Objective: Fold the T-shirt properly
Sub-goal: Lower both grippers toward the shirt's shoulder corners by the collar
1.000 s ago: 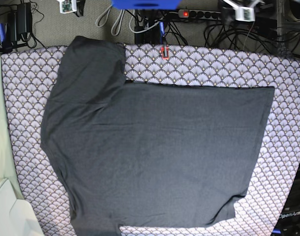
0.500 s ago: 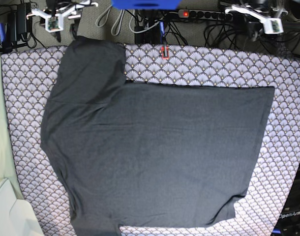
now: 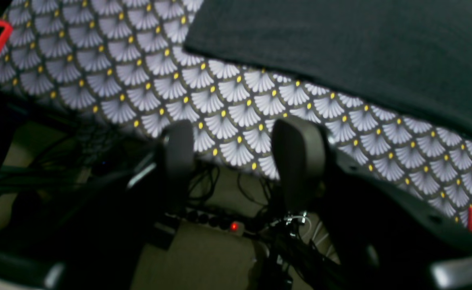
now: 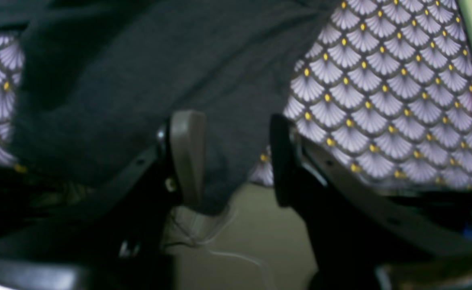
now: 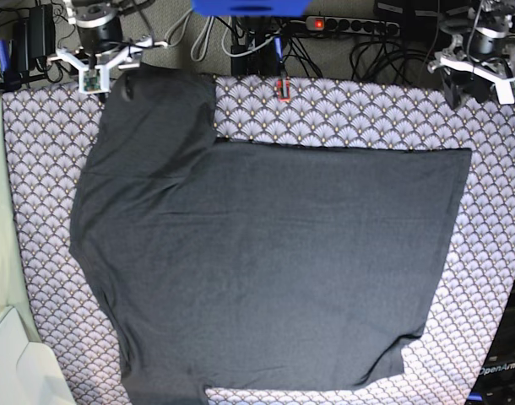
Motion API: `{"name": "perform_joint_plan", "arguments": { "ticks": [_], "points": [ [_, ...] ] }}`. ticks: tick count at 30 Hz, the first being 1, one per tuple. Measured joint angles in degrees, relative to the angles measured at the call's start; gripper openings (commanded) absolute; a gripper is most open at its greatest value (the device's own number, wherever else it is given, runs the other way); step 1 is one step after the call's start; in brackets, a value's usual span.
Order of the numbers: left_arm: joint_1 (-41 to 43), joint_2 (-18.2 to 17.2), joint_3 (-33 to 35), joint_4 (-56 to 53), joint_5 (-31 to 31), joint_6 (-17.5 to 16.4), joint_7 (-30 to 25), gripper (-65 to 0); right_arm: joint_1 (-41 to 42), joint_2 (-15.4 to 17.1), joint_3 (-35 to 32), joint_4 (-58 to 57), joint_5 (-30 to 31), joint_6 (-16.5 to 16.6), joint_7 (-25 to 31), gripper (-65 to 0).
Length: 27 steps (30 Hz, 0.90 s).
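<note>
Both arms further forward than before; left claw (image 3: 236,161) and right claw (image 4: 236,157) spread, empty; T-shirt (image 5: 266,261) whole only from base.

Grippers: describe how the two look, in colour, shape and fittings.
Both match. The left gripper has two dark grey, rounded, paddle-like fingers on black brackets with silvery edges. The right gripper has the same fingers, one looking lighter taupe-grey, fixed with small screws. From the base view each wrist is a black cylinder with white forked parts and a small camera board. Any markings are too blurred to tell.
</note>
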Motion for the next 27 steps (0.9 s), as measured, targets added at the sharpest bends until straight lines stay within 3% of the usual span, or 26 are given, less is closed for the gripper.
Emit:
{"name": "perform_joint_plan", "arguments": {
  "ticks": [2,8,17,21,27],
  "points": [
    [0.04,0.15,-0.46,0.00,-0.02,-0.39,0.98,-31.0,0.85,-0.31,1.51,-0.11,3.87,3.04,-3.10,-37.3],
    [-0.92,0.13,-1.20,0.00,0.00,-0.39,0.74,-31.0,5.49,-0.31,6.84,-0.15,10.80,4.81,-11.32,-37.3],
    [-1.38,0.11,-1.38,-0.07,0.20,-0.37,0.79,-31.0,7.26,-0.39,9.92,-6.69,11.10,5.64,-11.87,-37.5],
    [-1.42,0.13,-1.38,-0.04,0.15,-0.42,0.74,-31.0,7.93,-0.81,10.01,-9.31,11.23,9.88,-11.72,-37.6],
    [-1.40,0.11,-1.38,-0.11,0.20,-0.35,0.74,-31.0,7.80,-2.51,9.92,-9.81,11.19,10.14,-10.78,-37.6]
  ]
}}
